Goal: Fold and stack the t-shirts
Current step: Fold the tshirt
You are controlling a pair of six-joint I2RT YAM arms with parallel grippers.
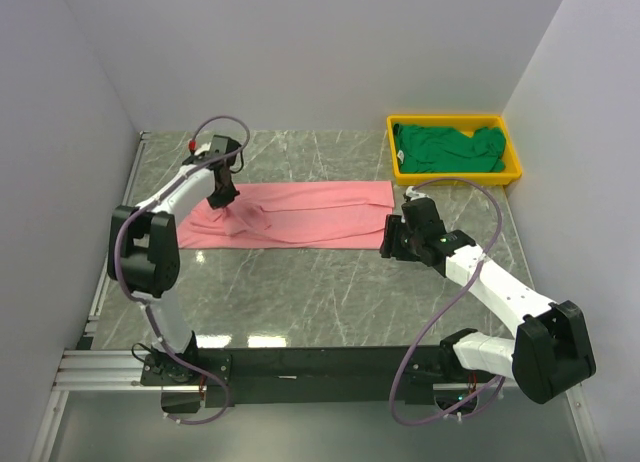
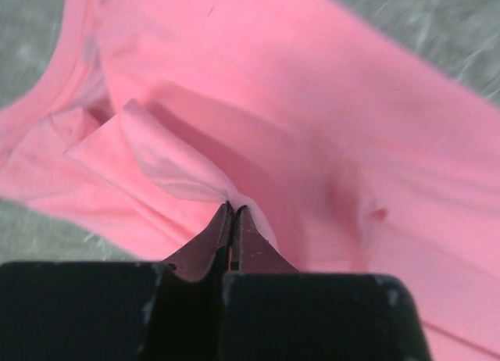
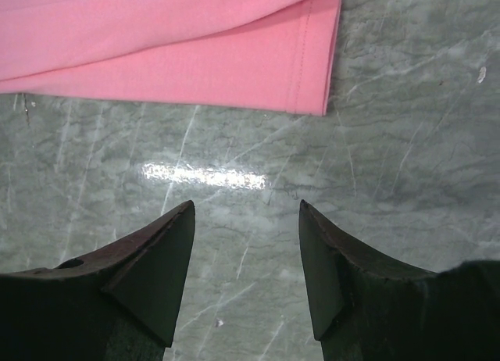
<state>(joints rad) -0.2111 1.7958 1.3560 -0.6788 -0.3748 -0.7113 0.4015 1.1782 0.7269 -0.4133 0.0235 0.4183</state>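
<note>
The pink t-shirt [image 1: 300,214] lies folded into a long band across the middle of the table. My left gripper [image 1: 222,197] is over its left end, shut on a raised pinch of the pink t-shirt [image 2: 234,142] near the collar. My right gripper [image 1: 388,244] hangs open just off the shirt's right hem [image 3: 312,56], its fingertips [image 3: 183,220] above bare table with nothing between them. The dark green t-shirt [image 1: 448,148] lies crumpled in the yellow tray [image 1: 512,170] at the back right.
White walls close in the table on the left, back and right. A grey marbled tabletop [image 1: 320,292] stretches between the shirt and the arm bases. A metal rail [image 1: 100,312] runs along the left edge.
</note>
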